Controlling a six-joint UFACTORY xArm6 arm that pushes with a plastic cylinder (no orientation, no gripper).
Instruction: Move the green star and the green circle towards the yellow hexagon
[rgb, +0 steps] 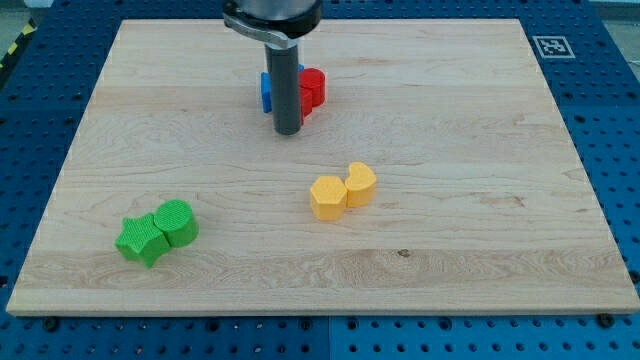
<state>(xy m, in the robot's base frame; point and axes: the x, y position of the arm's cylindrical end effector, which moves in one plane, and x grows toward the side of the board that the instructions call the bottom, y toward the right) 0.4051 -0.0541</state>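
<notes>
The green star (140, 240) lies at the view's lower left, touching the green circle (178, 222) just to its right. The yellow hexagon (327, 197) sits near the board's middle, touching a yellow heart-like block (361, 184) on its right. My tip (288, 131) is at the view's upper middle, just below a blue block (267, 91) and a red block (313, 88). The tip is far from the green blocks, up and to their right, and above-left of the yellow hexagon.
The wooden board (480, 250) lies on a blue perforated table. The rod partly hides the blue and red blocks. A fiducial marker (550, 45) sits off the board's top right corner.
</notes>
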